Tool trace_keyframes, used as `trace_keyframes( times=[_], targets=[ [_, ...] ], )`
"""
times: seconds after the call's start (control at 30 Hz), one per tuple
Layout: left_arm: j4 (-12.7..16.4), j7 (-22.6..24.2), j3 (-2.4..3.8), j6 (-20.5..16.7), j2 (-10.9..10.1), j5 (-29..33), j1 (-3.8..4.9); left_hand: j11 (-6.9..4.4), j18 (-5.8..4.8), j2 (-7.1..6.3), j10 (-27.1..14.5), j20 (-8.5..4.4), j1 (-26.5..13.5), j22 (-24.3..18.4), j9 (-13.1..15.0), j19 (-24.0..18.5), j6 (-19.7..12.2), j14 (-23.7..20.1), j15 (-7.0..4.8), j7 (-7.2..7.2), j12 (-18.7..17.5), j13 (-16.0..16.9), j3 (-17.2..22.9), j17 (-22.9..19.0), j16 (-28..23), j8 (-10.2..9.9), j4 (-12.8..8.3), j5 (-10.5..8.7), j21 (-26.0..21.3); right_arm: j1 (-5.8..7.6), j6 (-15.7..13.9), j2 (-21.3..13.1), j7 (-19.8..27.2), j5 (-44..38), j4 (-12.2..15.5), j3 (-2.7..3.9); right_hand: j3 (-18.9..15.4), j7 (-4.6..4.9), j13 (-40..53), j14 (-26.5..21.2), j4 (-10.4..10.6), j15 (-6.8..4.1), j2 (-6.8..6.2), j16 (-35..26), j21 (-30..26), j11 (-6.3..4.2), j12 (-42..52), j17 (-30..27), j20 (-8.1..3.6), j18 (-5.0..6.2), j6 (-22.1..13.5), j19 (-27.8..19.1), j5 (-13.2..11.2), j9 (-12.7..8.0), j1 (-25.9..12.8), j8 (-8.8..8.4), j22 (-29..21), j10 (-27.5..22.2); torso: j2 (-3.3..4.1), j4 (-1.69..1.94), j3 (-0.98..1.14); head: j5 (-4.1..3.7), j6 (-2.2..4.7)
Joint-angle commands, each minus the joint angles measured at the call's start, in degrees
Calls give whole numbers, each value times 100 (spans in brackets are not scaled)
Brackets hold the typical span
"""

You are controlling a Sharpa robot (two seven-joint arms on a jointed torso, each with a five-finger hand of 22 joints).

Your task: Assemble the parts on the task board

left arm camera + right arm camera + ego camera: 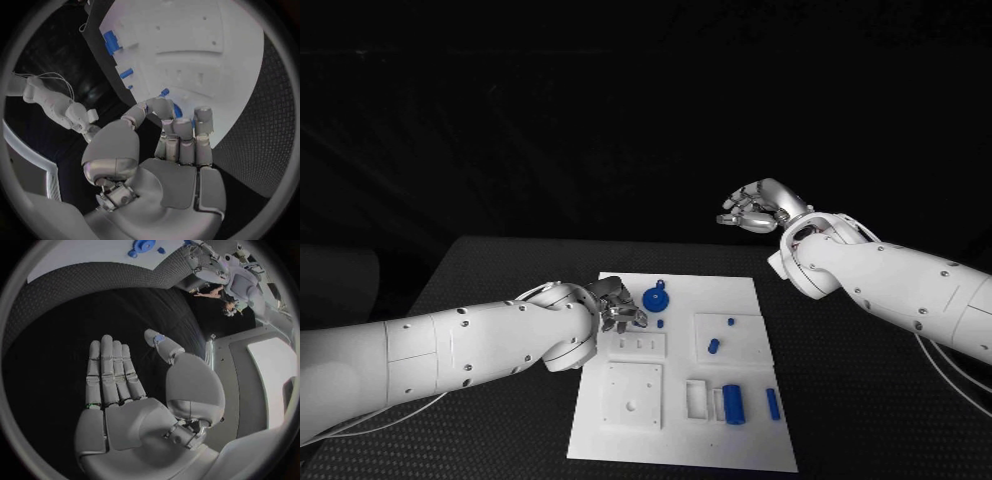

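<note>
Left robot hand hovers over task board far-left corner, fingers curled, grip on anything unclear; round blue part just beside it. Right robot hand open, empty, raised well beyond board.

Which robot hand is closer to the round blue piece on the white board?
The left hand. It sits right beside the round blue piece at the task board edge. The right hand is raised, far back beyond the board, away from the piece.
</note>
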Motion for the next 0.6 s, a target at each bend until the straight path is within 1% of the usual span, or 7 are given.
trace_keyframes(
  times=[0.03, 0.07, 0.17, 0.27, 0.33, 0.43, 0.6],
  targets=[
    [-30, -50, 4, -81, 29, 5, -39, -42, 42, 69, -20, -765, 0, 123, 179, 57, 801, 277, -274, -500, 36, 11, 151, 8, 22, 139, -138, 29, 24, 3, 232, 21, 218, 361, -24, 4, 28, 10, -351, -75, -7, 110, 75, -350, -199, 97, -409, -162, 65, -31, -71, -189, 39, -47, 3, 22, -96, 5, -1, 3, 0, 2, -22],
    [-42, -55, 4, -92, 35, 5, -49, -43, 42, 69, -21, -765, -1, 123, 179, 57, 803, 277, -275, -501, 40, 13, 152, 10, 24, 139, -138, 30, 26, 4, 274, 24, 230, 394, -33, 4, 29, 20, -639, -40, -1, 162, 67, -600, -319, 135, -717, -267, 111, -30, -98, -274, 38, -84, 48, 38, -157, 124, -2, 4, -1, -2, -31],
    [-93, -58, 4, -100, 61, -1, -77, -45, 44, 71, -24, -767, -5, 123, 181, 58, 807, 277, -277, -503, 51, 21, 154, 14, 30, 139, -139, 34, 32, 5, 389, 46, 277, 683, -80, 4, -1, 20, -959, -62, 32, 215, 101, -893, -461, 178, -1050, -364, 173, -27, -120, -369, 45, -136, 69, 65, -223, 200, -3, 5, -1, -8, -43],
    [-113, -65, 4, -111, 72, -21, -108, -46, 45, 75, -26, -768, -7, 123, 181, 58, 810, 277, -278, -504, 58, 25, 156, 16, 34, 138, -139, 36, 36, 5, 400, 58, 295, 711, -96, 4, -8, 21, -1204, -80, 50, 264, 128, -1116, -599, 206, -1336, -441, 219, -17, -139, -443, 49, -179, 93, 91, -294, 303, -3, 4, -2, -11, -48],
    [-123, -63, 4, -116, 78, -37, -124, -47, 46, 76, -28, -769, -8, 123, 182, 57, 812, 277, -279, -505, 63, 29, 159, 18, 37, 138, -140, 40, 39, 5, 392, 61, 298, 726, -107, 4, -8, 35, -1401, -115, 60, 318, 144, -1301, -775, 227, -1619, -535, 267, -15, -164, -534, 57, -213, 101, 112, -398, 425, -1, 3, 0, -5, -55],
    [-119, -69, 4, -101, 73, -52, -146, -49, 47, 76, -31, -770, -9, 123, 183, 57, 814, 277, -280, -506, 70, 34, 163, 21, 41, 137, -141, 47, 44, 5, 395, 66, 299, 710, -116, 3, -27, 45, -1531, -135, 74, 341, 142, -1421, -876, 241, -1821, -604, 301, -9, -191, -570, 58, -246, 110, 125, -450, 511, -2, 2, -1, -9, -75],
    [-115, -64, 4, -114, 61, -77, -189, -53, 49, 80, -35, -772, -22, 123, 187, 55, 833, 278, -283, -511, 98, 51, 169, 31, 58, 141, -140, 60, 58, 5, 405, 66, 294, 710, -110, 3, -40, 57, -1573, -125, 80, 349, 135, -1454, -910, 246, -1890, -625, 312, -2, -202, -575, 55, -261, 115, 130, -465, 557, -2, 3, 0, -7, -82]
  ],
)
